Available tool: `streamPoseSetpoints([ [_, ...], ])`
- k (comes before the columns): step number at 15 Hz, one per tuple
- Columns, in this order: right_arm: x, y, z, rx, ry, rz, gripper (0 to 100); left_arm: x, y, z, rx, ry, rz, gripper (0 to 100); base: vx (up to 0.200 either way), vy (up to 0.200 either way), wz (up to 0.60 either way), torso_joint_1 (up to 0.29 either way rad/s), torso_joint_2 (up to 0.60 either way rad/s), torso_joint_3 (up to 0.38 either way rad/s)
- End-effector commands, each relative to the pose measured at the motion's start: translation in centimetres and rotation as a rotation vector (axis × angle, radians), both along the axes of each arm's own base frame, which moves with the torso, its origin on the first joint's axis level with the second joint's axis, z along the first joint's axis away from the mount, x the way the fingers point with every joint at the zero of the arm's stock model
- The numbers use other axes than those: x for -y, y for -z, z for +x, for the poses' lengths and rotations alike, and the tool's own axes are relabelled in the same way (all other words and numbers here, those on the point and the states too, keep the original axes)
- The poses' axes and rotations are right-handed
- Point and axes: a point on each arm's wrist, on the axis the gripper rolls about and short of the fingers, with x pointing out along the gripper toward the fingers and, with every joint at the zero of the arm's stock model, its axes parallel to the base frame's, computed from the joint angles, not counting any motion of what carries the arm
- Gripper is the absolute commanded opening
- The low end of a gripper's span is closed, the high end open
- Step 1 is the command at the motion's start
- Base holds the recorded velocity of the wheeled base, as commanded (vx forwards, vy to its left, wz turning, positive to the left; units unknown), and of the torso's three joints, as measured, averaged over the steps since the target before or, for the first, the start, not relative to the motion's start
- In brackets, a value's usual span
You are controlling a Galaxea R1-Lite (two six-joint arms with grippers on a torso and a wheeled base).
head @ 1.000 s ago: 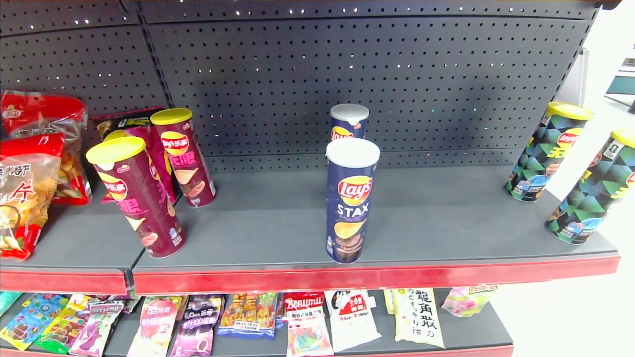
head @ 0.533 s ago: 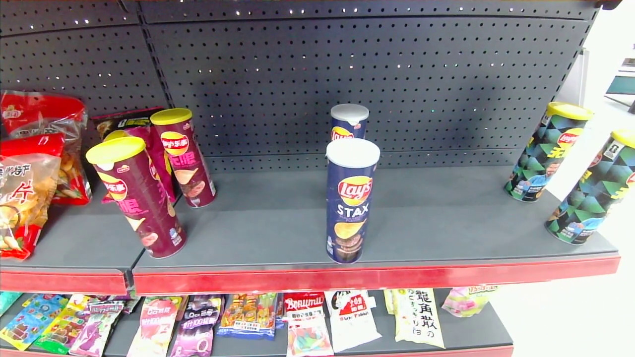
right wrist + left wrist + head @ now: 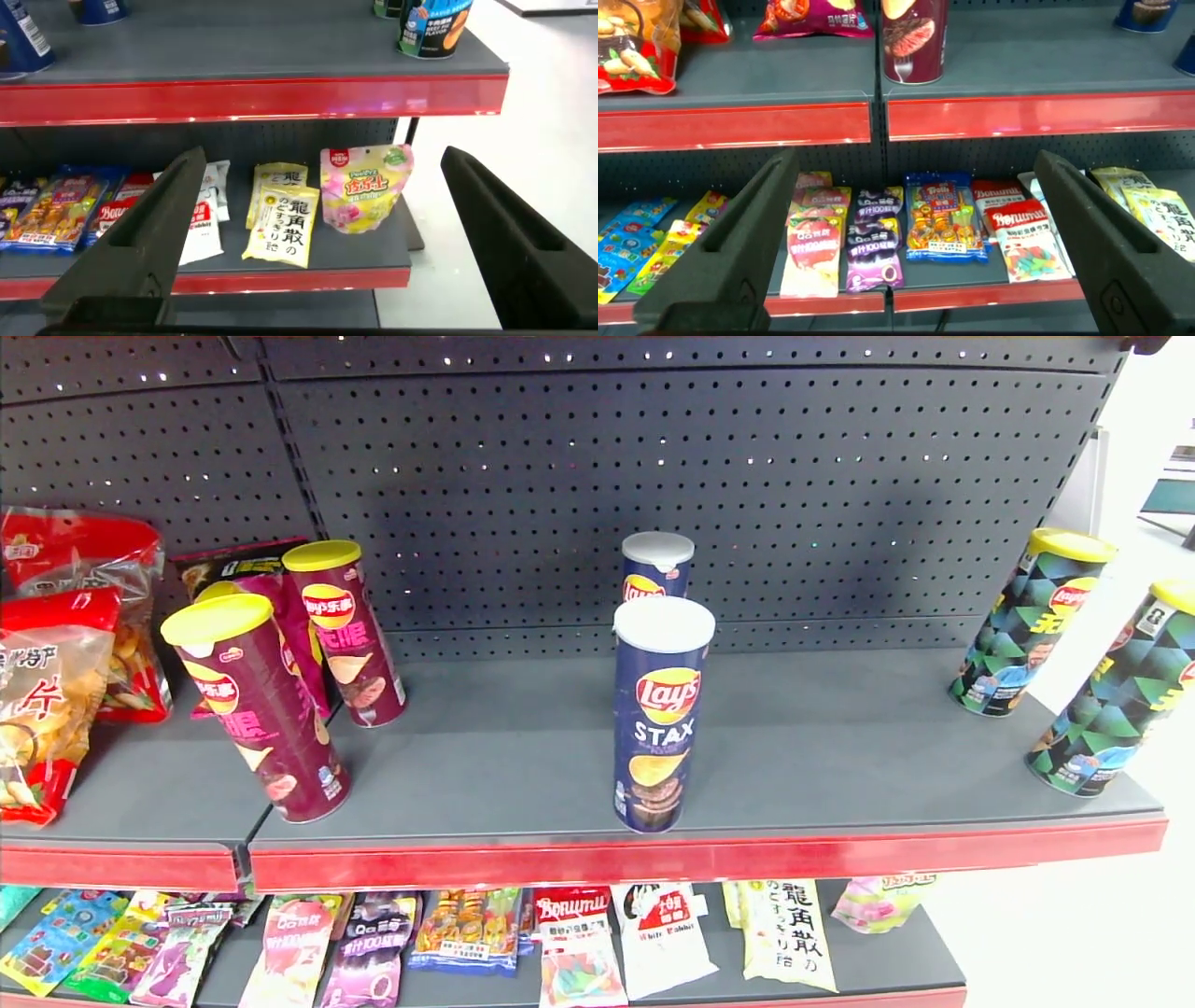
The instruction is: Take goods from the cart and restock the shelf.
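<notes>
Plainly, in the head view, the shelf [image 3: 523, 747] carried maroon cans [image 3: 257, 709], blue cans [image 3: 661, 709] and patterned cans [image 3: 1027, 625] with wide bare stretches between the groups, so I judged the restocking only partly done, with room left to fill. From the left wrist, the left gripper [image 3: 915, 161] had its fingers [image 3: 738, 243] spread wide with nothing between or touching them, and candy packets [image 3: 943, 219] lay on the lower shelf [image 3: 990, 294] well beyond the tips. From the right wrist, the right gripper [image 3: 324, 154] was likewise wide open and empty, with a pink pouch [image 3: 364, 187] lying beyond the gap between its fingers.
</notes>
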Motion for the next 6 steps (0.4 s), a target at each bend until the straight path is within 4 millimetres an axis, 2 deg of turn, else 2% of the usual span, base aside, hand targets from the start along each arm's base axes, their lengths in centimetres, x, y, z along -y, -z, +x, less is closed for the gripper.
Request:
streamPoseSetpoints([
  [1,0.0,0.01,-0.03,0.003,-0.001,0.0,100,0.0,0.01,0.0,-0.001,0.0,0.0,100,0.0,0.0,0.0,0.0,0.0,0.0],
  [6,0.0,0.01,-0.03,0.003,-0.001,-0.001,100,0.0,0.01,0.0,-0.001,0.0,0.0,100,0.0,0.0,0.0,0.0,0.0,0.0],
])
